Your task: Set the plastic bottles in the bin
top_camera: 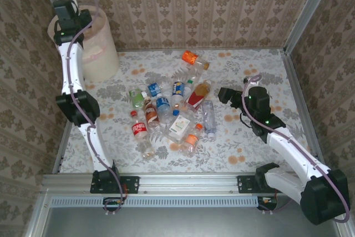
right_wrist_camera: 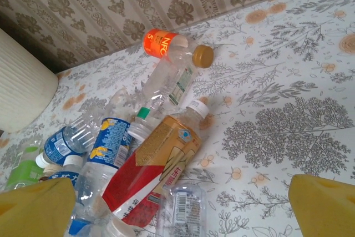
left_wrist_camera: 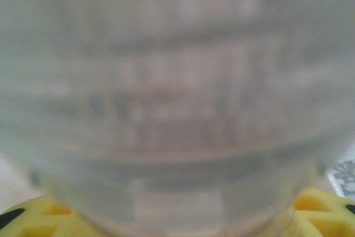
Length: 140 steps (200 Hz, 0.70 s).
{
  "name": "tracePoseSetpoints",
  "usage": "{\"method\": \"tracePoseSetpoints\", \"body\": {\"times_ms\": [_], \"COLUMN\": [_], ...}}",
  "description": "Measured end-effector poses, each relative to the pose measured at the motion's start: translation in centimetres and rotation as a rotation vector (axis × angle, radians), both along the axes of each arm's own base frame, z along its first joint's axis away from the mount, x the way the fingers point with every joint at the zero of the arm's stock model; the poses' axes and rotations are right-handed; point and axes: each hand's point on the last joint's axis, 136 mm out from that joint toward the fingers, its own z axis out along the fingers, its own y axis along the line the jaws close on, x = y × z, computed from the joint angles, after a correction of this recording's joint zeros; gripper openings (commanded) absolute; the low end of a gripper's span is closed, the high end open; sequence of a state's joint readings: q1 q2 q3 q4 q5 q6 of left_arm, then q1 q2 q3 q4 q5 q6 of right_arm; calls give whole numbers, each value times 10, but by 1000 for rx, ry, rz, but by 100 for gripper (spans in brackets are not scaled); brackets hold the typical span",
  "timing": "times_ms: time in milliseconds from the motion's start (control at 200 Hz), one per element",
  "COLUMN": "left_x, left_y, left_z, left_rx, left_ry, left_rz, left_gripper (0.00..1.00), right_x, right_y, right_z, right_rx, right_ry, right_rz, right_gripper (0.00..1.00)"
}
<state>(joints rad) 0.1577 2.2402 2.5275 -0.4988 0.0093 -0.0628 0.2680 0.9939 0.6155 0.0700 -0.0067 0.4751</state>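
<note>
Clamping a clear bottle (left_wrist_camera: 177, 92) between its yellow fingers (left_wrist_camera: 39, 220), the left gripper (left_wrist_camera: 177, 223) hangs over the bin (top_camera: 102, 54) at the far left corner of the table (top_camera: 255, 142). The bottle sits so close to the wrist camera that it blurs, which suggests it is seated deep between the jaws, a hold firm enough for a carry. From above, the arm reaches up and over the rim, so the bottle is probably placed to drop inside once the jaws part. Whether it is fully past the rim I cannot tell.

The right gripper (top_camera: 224, 95) has its jaws wide apart and empty, raised well above the table beside the right edge of the pile (top_camera: 172, 109). That spread looks like readiness: just ahead of it lie a red-and-tan bottle (right_wrist_camera: 155, 165) and a clear one (right_wrist_camera: 180, 209). The others lie jumbled mid-table, touching and overlapping, with an orange-labelled one (right_wrist_camera: 166, 45) at the far edge. All of these are well apart from the bin, so most of the job is not yet done.
</note>
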Motion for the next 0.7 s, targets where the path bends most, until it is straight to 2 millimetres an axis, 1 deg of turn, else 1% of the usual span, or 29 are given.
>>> {"method": "tracePoseSetpoints", "body": {"times_ms": [40, 110, 240, 315, 380, 450, 620, 700], "left_x": [3, 4, 0, -5, -14, -23, -54, -72], "left_y": [-2, -13, -35, -39, -42, -43, -51, -60], "left_z": [-5, -14, -30, -40, -50, -56, -54, -50], "left_rx": [-23, -62, -133, -160, -189, -213, -251, -260], "left_ry": [12, 38, 100, 131, 171, 201, 240, 253], "left_rz": [-29, -82, -155, -165, -163, -156, -133, -134], "left_gripper": [56, 56, 54, 54, 53, 53, 54, 55], "right_x": [-2, -6, -15, -19, -22, -23, -24, -23], "right_y": [-1, -4, -9, -11, -12, -13, -13, -13], "right_z": [-2, -7, -14, -19, -22, -25, -29, -32], "right_rx": [-3, -10, -21, -25, -28, -31, -34, -39], "right_ry": [5, 16, 31, 41, 49, 57, 65, 72], "right_rz": [-3, -13, -28, -30, -32, -34, -33, -32], "right_gripper": [100, 100, 100, 100, 100, 100, 100, 100]}}
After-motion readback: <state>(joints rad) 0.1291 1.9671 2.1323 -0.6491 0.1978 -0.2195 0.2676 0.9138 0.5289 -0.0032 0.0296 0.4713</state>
